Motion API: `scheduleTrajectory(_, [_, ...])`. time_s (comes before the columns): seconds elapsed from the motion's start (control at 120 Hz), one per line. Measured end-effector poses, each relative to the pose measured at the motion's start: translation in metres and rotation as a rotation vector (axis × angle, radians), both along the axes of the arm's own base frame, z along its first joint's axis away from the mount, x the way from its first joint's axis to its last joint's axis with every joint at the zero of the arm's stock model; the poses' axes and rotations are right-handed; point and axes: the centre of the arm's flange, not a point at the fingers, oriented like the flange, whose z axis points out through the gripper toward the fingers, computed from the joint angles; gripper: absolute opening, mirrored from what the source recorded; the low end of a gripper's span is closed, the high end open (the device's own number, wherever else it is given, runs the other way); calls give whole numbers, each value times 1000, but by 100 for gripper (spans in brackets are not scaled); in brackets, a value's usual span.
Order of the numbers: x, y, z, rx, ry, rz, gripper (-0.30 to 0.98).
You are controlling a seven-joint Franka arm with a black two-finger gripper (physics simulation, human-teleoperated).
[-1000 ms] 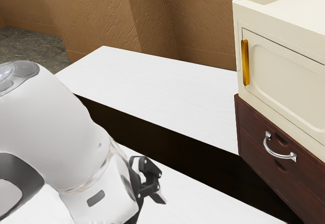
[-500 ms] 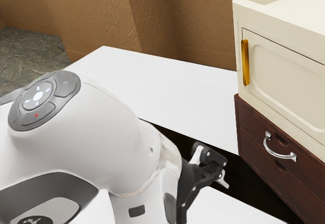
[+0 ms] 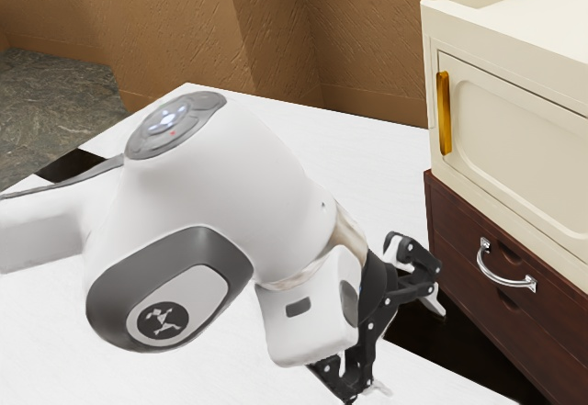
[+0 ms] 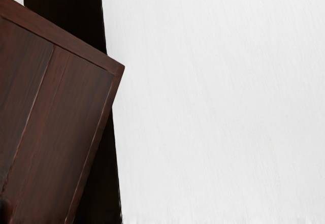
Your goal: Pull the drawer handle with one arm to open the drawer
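Gripper (image 3: 412, 350), fingers spread wide, empty; handle (image 3: 502, 280), one, silver, bowed, on the dark cabinet (image 3: 452, 210) front, below its upper edge; lies apart from gripper, toward the exterior view's right; long axis slanting, roughly along that edge; pull not begun.

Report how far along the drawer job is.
Done: the end effector is open, near the dark cabinet. In hand: seemingly the approach, as it stands clear of the silver handle. Left: grasping it and pulling the drawer, whose front looks flush.
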Motion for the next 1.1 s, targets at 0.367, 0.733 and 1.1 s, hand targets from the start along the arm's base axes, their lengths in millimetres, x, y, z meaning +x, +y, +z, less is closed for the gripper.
scheduleTrajectory(0.367, [37,-15,-6,47,-55,-103,69])
scheduleTrajectory(0.733, [55,-16,-11,42,-60,-133,69])
scheduleTrajectory(1.1, [96,-7,-26,57,-45,-109,69])
